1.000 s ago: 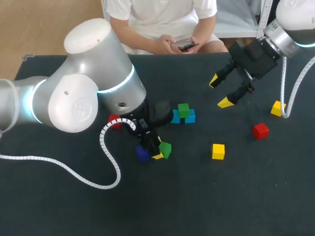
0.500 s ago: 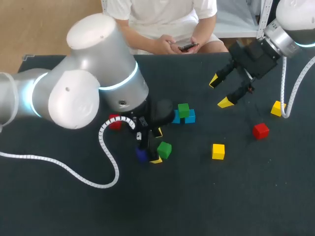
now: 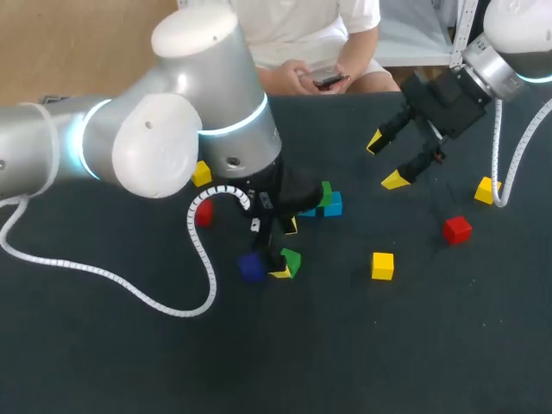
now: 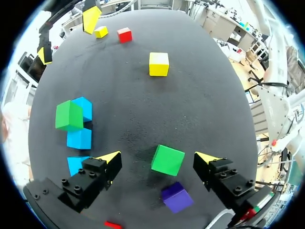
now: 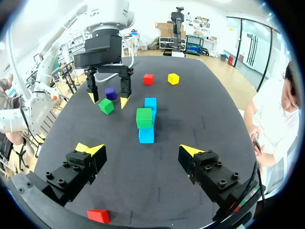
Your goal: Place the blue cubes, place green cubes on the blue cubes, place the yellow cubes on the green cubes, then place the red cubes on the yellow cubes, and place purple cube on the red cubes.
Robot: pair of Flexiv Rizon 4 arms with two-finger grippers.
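Both jaws: spread wide, gripping nothing.
Left gripper (image 4: 157,158): swung round since a second ago; green cube (image 4: 167,160) lies loose between its tips.
Right gripper (image 5: 140,150): unmoved.

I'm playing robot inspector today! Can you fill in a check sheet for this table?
Surface: dark table, no spills seen.
Job's things: green cube on the blue cubes; second green cube between open fingers of the left gripper, untouched; purple cube beside it; yellow cubes and red cubes lying loose.
Clutter: nothing seen.
Grippers: both open; right gripper empty, above the table.
Cables: white coiled cable on each arm.
Surroundings: person seated at the table, holding a phone.
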